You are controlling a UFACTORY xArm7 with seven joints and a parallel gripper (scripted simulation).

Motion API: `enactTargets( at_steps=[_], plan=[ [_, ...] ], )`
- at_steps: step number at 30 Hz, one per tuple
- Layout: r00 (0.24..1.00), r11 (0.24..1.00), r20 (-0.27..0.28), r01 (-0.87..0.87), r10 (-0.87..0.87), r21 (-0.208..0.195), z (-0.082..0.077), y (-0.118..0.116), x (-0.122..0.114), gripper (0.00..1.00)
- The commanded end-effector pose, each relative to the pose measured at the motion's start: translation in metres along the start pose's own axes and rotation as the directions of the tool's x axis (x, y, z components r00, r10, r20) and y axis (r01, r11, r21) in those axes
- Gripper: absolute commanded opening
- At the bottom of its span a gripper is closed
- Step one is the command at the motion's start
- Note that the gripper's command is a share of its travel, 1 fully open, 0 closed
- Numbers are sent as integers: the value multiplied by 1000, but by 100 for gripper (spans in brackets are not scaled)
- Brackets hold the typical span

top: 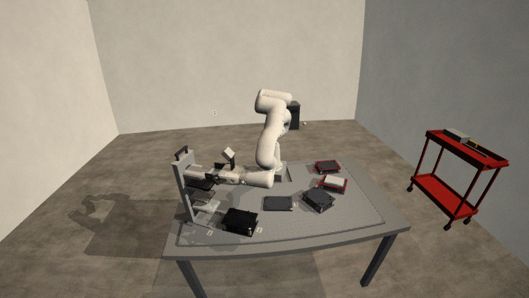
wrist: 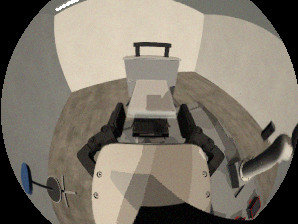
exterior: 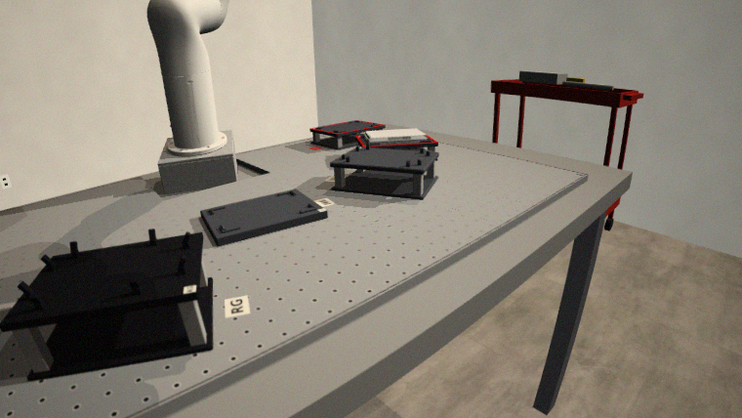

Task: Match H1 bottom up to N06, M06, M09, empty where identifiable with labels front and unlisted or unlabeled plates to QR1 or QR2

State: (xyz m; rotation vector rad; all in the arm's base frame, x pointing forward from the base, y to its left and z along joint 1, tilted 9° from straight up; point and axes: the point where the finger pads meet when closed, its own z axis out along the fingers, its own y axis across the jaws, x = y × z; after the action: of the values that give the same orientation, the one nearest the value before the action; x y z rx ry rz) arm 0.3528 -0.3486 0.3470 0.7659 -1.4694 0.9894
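Observation:
The plate hotel H1 [top: 184,184] stands at the table's left end, with a handle on top. A pale plate [top: 195,170] lies on its top shelf, a dark plate [top: 200,183] on the shelf below, and a clear pale plate [top: 205,207] lower down. No ID label is readable. My gripper [top: 209,179] reaches level into the hotel's front at the top pale plate's height. In the wrist view my gripper [wrist: 151,109] is open, one finger on each side of the top pale plate, with the hotel [wrist: 153,70] straight ahead. I cannot tell if the fingers touch the plate.
The raised black RG nest [exterior: 111,290] stands in front of the hotel. The flat dark nest [exterior: 262,214] and raised N6 nest [exterior: 385,167] are bare. One red-edged quarantine nest [exterior: 347,128] is bare; the other holds a white plate [exterior: 394,136]. A red cart [top: 459,173] stands off the table.

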Motion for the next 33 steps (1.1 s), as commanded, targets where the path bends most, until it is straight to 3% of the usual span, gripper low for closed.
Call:
enactTargets(
  at_steps=[1,33],
  plan=[
    [1000,1000,0,-3,3,-1,3,0,1,100],
    [1000,1000,0,-3,3,-1,22,0,1,100]
  ],
)
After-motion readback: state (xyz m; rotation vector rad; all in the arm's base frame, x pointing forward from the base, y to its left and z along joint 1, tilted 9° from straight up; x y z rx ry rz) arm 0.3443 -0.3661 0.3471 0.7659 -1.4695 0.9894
